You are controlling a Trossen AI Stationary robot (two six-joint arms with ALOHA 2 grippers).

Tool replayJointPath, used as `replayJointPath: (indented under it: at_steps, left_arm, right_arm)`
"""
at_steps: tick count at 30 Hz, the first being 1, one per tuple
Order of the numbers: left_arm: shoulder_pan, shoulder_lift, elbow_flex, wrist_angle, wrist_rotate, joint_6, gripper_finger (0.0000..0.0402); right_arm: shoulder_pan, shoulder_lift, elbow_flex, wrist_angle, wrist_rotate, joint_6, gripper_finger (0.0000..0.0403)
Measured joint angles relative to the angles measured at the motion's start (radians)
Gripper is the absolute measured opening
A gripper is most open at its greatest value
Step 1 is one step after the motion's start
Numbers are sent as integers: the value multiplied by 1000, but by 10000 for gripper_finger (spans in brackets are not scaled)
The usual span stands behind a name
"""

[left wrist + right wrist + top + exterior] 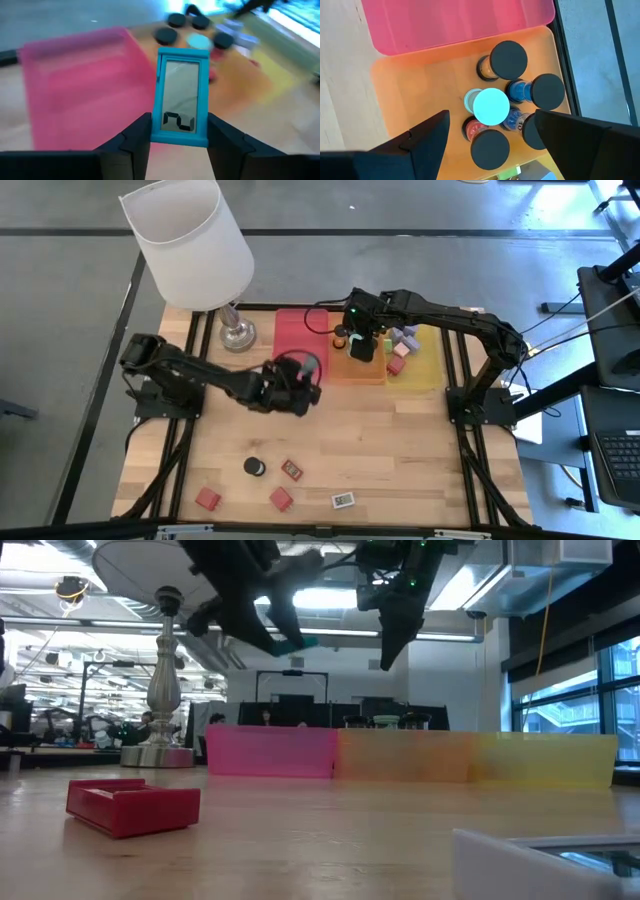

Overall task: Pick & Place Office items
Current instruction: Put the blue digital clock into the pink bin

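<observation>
Teal block lifted, carrying it toward the trays.

Nearest me, a black cylinder [253, 466], red blocks [281, 499] and a white block [343, 500] still wait on the counter [400, 450]. My left end effector [177, 131] is clamped on the teal block [181, 95], held up just short of the red tray [75, 80]; I judge the next move is to carry on over a tray and release. Farther off, my right end effector [492, 132] hovers wide, empty, over the cylinders in the orange tray [420, 85].
</observation>
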Motion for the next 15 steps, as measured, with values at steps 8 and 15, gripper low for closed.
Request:
replayJointPath:
  at_steps: [8,15]
  left_arm:
    - [287,79,0,61,232,27,151]
    - [424,174,0,82,357,-18,158]
  right_arm:
    - [0,0,0,-1,0,0,294]
    - [0,0,0,-3,0,1,294]
